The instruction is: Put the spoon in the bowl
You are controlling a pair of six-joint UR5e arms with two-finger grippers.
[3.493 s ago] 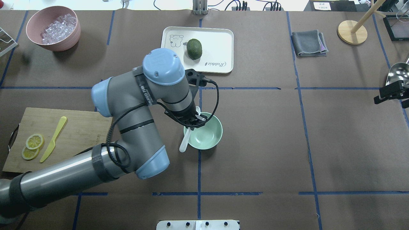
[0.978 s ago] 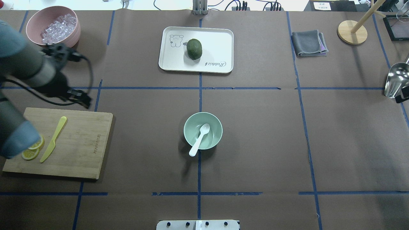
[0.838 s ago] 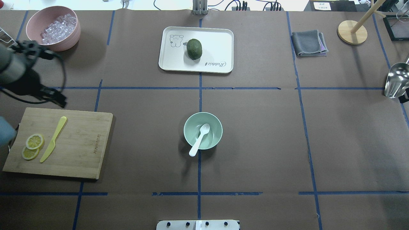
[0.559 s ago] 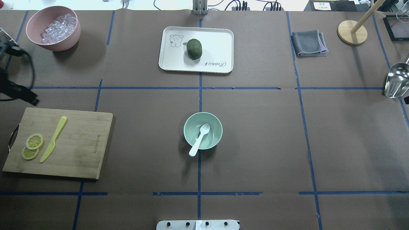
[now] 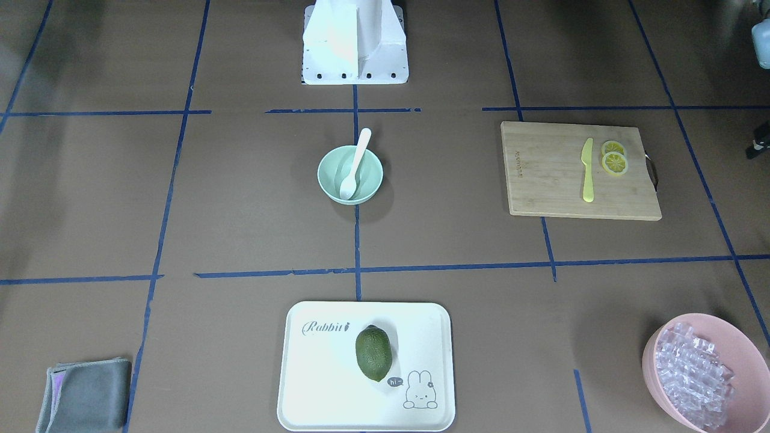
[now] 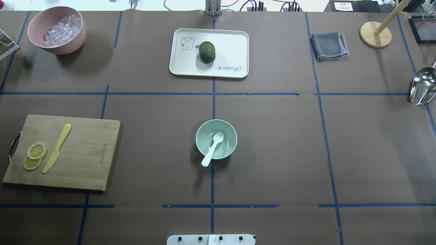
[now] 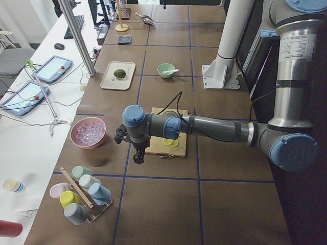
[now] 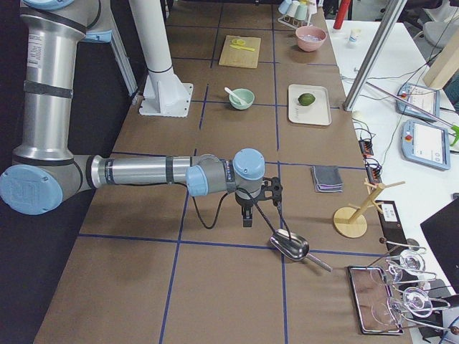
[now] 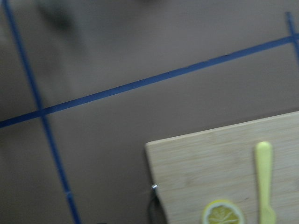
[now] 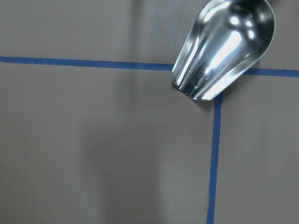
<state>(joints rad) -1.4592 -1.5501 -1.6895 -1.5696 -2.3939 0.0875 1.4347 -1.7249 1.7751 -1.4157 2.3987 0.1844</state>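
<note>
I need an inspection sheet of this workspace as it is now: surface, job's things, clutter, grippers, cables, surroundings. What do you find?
Surface: table under brown paper with a blue tape grid.
Job's things: spoon lies with its scoop in the bowl, handle over the rim on the robot's side.
Clutter: board with knife and lemon slices; tray with green fruit; pink bowl of cubes; cloth; scoop; stand.
Grippers: left gripper beside the board, right gripper near the scoop; open or shut cannot be told.
Cables: several at the far edge.
Surroundings: tablets on a side desk.
</note>
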